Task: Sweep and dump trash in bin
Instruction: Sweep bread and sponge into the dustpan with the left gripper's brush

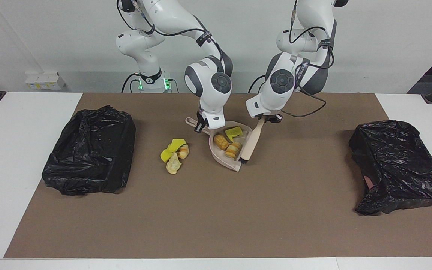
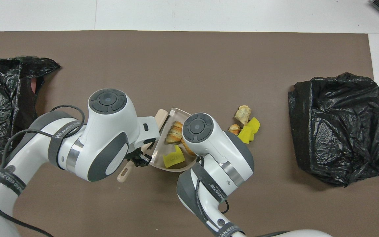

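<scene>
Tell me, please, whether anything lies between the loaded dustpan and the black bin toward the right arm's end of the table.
Yes: the unswept trash pile sits on the mat between the dustpan and that bin; otherwise nothing visible.

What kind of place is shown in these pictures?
Probably a robotics lab set up for a cleaning exercise. Two arms work at a white table covered by a brown mat, with bag-lined bins at both ends and a dustpan holding pretend trash.

The white worktop (image 1: pixel 21 150) carries a brown mat (image 1: pixel 238 210). On it lie two black bag-lined bins (image 1: pixel 90 150) (image 1: pixel 398 165), a beige dustpan (image 1: pixel 221 157) under the right gripper (image 1: pixel 201 126), and loose yellow sponge and pastry trash (image 1: pixel 174 153) beside it.
</scene>
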Motion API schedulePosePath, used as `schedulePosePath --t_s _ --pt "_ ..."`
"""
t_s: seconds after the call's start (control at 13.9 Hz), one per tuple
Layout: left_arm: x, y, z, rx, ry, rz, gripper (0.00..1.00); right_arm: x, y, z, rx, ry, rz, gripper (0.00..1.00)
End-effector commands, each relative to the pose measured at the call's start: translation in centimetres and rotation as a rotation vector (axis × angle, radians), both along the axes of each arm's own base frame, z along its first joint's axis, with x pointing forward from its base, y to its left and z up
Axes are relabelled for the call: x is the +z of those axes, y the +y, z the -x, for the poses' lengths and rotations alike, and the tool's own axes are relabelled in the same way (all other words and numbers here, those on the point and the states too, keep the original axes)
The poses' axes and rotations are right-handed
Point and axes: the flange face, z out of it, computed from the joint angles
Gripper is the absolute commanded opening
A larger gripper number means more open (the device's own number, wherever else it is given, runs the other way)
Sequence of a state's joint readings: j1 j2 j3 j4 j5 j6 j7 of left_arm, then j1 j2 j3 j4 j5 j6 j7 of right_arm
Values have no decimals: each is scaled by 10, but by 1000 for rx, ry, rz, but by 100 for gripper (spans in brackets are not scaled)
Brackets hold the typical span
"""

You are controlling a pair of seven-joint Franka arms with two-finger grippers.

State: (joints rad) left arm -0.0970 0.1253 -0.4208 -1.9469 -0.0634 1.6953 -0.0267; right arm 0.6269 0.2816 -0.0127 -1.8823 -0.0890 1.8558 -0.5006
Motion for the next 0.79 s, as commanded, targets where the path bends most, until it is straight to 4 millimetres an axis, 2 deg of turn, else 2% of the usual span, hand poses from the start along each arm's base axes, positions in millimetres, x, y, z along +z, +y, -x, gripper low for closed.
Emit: schedulePosePath --t_s 0.0,0.22,0.36,0.5,0.65,0.72 --pt "21 20 9 146 -7 -58 0 0 -11 2 -12 -9 -4 0" --pt "60 38 26 181 -28 -93 0 11 -12 -3 -27 -27 -11 0" --pt "74 41 36 270 -66 -126 0 38 -30 -12 -52 -54 -31 0" --pt "70 30 61 296 -98 -156 0 71 -53 -19 -53 -88 -66 0" --pt "55 23 88 343 -179 -160 0 105 -94 -28 -49 -97 -85 0" --pt "49 20 107 352 -225 -133 0 119 -123 -31 -51 -81 -87 0"
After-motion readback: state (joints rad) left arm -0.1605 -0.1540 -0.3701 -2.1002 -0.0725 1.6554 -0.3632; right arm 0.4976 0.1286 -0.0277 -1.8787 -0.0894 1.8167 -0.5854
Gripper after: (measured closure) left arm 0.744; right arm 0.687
